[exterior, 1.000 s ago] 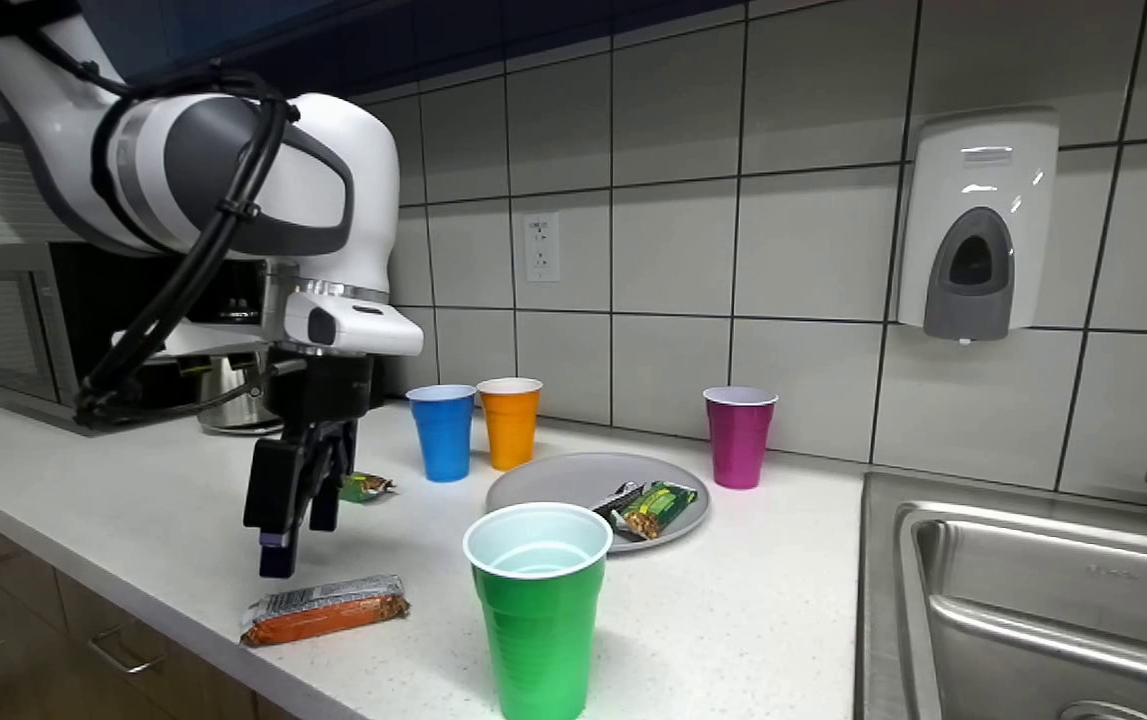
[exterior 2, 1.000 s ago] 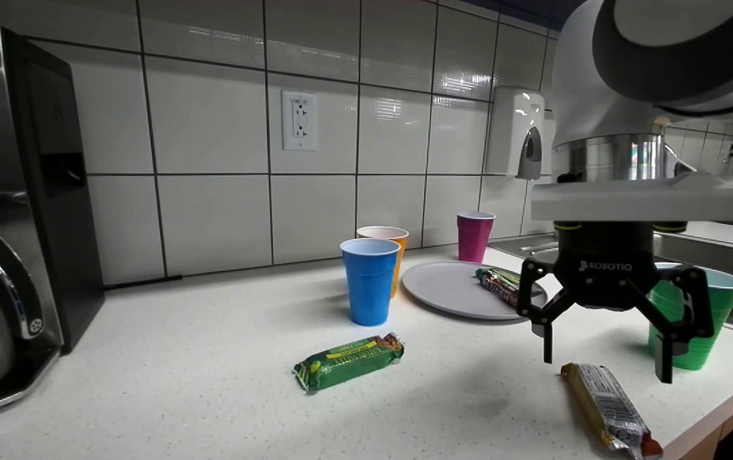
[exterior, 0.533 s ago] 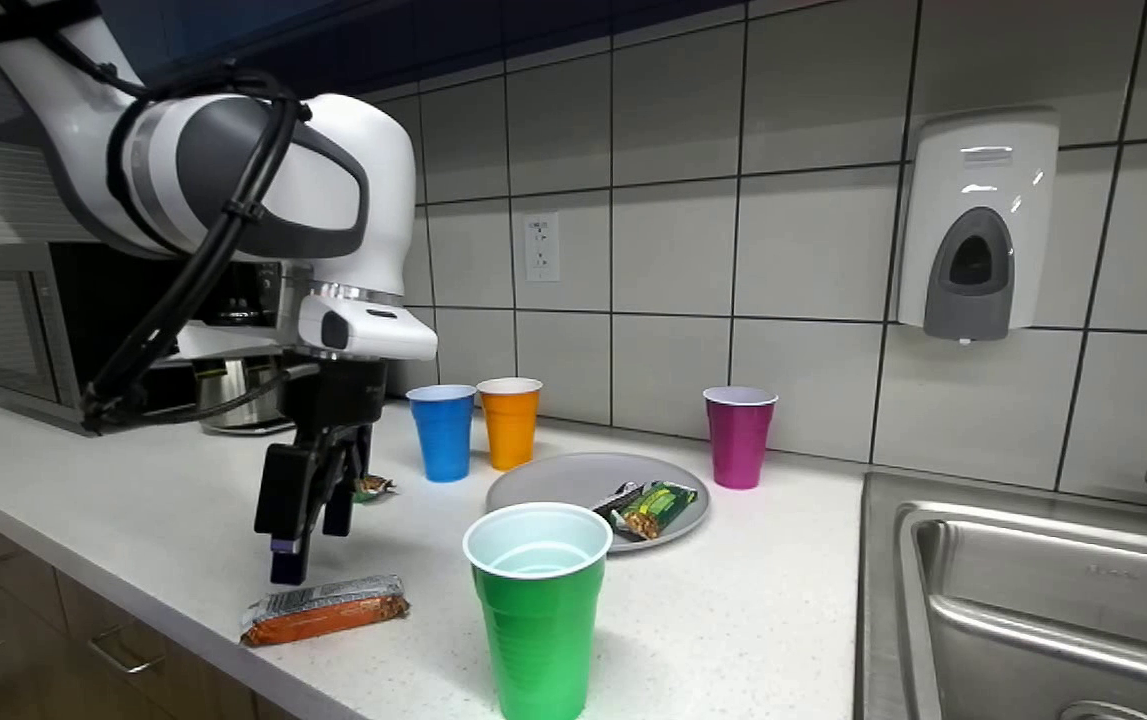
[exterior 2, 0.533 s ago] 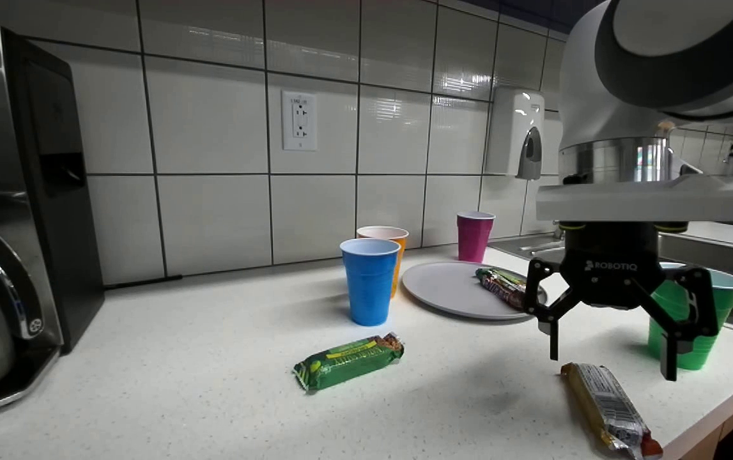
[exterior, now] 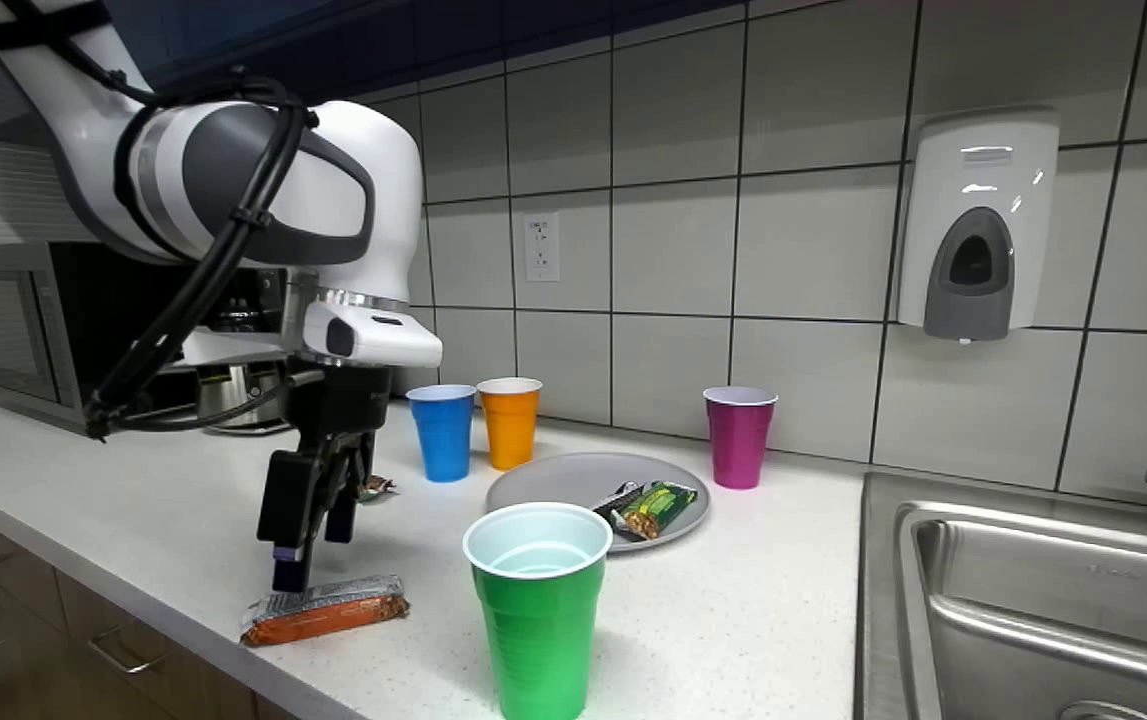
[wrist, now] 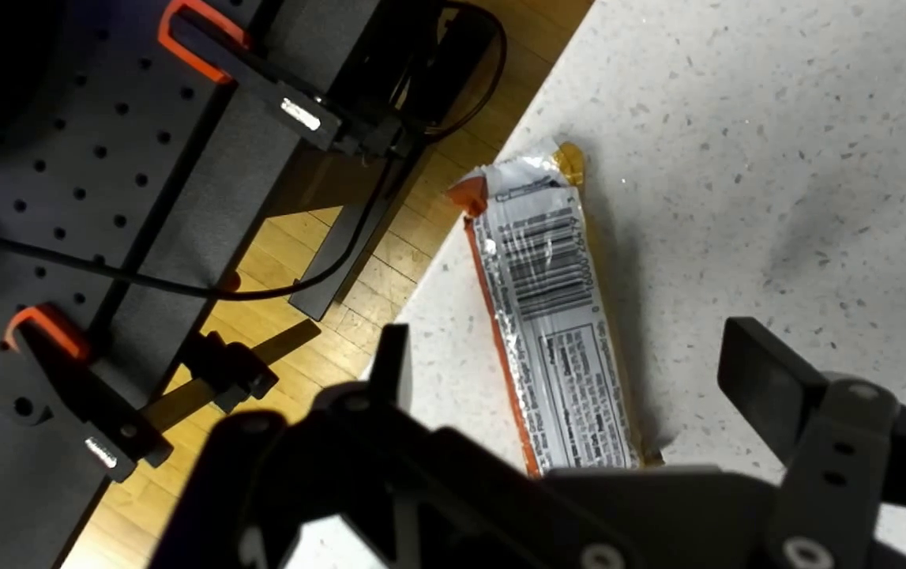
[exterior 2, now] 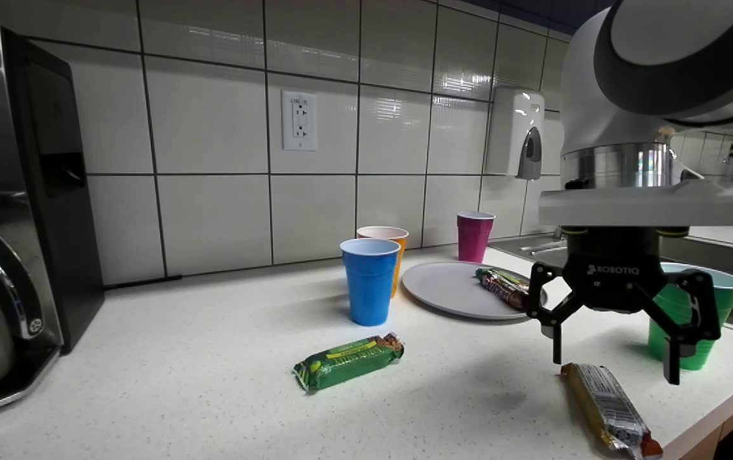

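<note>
In the wrist view the snack bar (wrist: 551, 316) lies barcode up on the speckled counter (wrist: 737, 158), running from nearly twelve o'clock to nearly six. The gripper (wrist: 567, 356) is released, jaws spread wide to either side of it. Only this view shows the perforated board (wrist: 105, 178) toward ten o'clock, its orange-handled clamps (wrist: 259, 83) and the wooden floor (wrist: 279, 253).

In an exterior view the snack bar turns its orange flank outward, at six o'clock below the gripper. The green cup (exterior: 538, 630) stands whole just past three o'clock, the grey plate (exterior: 553, 485) just before three. The gripper masks all but one end of a green-wrapped bar (exterior: 376, 488). The microwave (exterior: 8, 330), at nine o'clock, appears here alone. The arm (exterior: 318, 190) enters from ten o'clock and bends at the wrist.

In an exterior view the blue cup (exterior 2: 369, 281) covers much of the orange cup (exterior 2: 385, 232). The green-wrapped bar lies whole at nine o'clock from the gripper, and the snack bar shows its gold flank. The arm enters from two o'clock, the gripper hanging straight down toward six.
</note>
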Controlling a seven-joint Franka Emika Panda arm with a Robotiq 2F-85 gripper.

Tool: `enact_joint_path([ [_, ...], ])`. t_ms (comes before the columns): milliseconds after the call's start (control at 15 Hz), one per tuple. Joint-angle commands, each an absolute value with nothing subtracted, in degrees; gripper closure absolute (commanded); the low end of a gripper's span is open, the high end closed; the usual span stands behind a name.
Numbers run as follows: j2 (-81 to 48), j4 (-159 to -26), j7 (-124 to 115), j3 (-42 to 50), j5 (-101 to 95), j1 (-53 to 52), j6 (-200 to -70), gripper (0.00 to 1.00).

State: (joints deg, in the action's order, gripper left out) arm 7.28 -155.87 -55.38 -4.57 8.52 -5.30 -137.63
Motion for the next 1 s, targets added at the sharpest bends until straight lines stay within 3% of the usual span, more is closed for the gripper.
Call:
enact_joint_path([
  [0, 7.99, -154.68, -53.53, -4.83, 8.96, -4.44, -136.52, 0.00],
  [933, 5.13, -154.79, -55.26, -5.15, 6.98, -4.36, -138.93, 0.00],
])
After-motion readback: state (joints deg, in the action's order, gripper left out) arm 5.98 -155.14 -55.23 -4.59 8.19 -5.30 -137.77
